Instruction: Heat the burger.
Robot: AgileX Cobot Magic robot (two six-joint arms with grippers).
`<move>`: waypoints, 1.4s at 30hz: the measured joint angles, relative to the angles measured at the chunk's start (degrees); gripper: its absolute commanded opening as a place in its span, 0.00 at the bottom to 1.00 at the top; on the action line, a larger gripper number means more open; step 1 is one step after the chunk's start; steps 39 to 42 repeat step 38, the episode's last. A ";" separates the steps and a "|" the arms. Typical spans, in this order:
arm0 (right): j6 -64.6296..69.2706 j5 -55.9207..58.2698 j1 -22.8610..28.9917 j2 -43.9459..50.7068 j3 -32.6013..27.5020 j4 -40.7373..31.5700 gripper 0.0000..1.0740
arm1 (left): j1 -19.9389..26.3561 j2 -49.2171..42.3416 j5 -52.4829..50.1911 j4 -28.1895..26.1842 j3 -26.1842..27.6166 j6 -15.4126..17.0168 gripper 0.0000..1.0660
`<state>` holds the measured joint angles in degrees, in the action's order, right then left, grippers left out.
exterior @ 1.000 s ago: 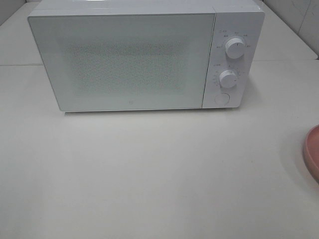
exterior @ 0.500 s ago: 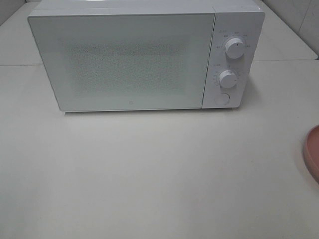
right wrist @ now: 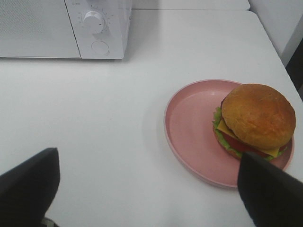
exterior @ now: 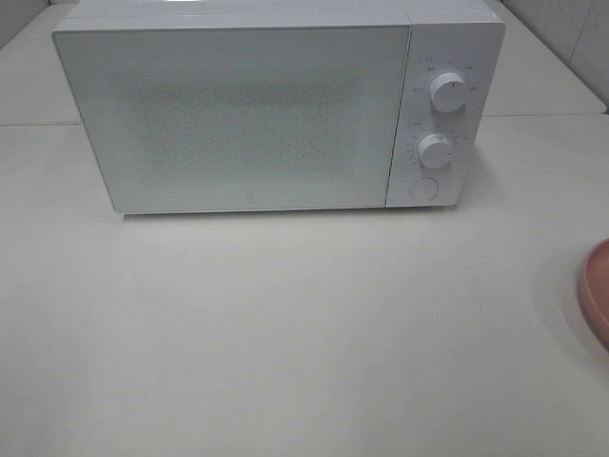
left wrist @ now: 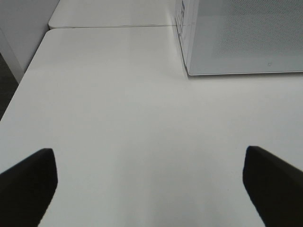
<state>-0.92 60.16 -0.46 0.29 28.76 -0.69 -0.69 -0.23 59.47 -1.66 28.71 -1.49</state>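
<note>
Exterior high view: one white microwave [exterior: 276,105] at the rear of a white desk [exterior: 285,333], door closed, front panel a pale perforated screen. To the right of the door, a control strip with two round white knobs, upper knob [exterior: 447,91] above lower knob [exterior: 435,150], and a round button [exterior: 422,188] beneath them. At the right edge of this view, a sliver of a pink plate [exterior: 598,295], well apart from the microwave; neither arm appears here. Right wrist view: the same pink plate in full, resting on the desk in front of and to the right of the microwave's control strip. The burger [right wrist: 255,118] sits on the plate, off-centre toward one rim, with a golden-brown bun, green lettuce, a yellow cheese slice and a red layer showing at the edge. Right end effector [right wrist: 151,194]: dark fingers spread wide apart, holding nothing, above the bare desk near the plate. Left wrist view: left end effector [left wrist: 151,189], fingers likewise spread wide apart and empty, over bare desk, with the microwave's left front corner ahead of it.
</note>
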 measured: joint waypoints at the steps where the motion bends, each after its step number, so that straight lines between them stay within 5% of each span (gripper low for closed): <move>1: 0.00 0.00 0.00 0.00 0.00 0.00 0.91 | 0.00 0.00 0.00 0.00 0.00 0.00 0.94; 42: 0.00 0.00 0.00 0.00 0.00 0.00 0.91 | 0.00 0.00 0.00 0.00 0.00 0.00 0.94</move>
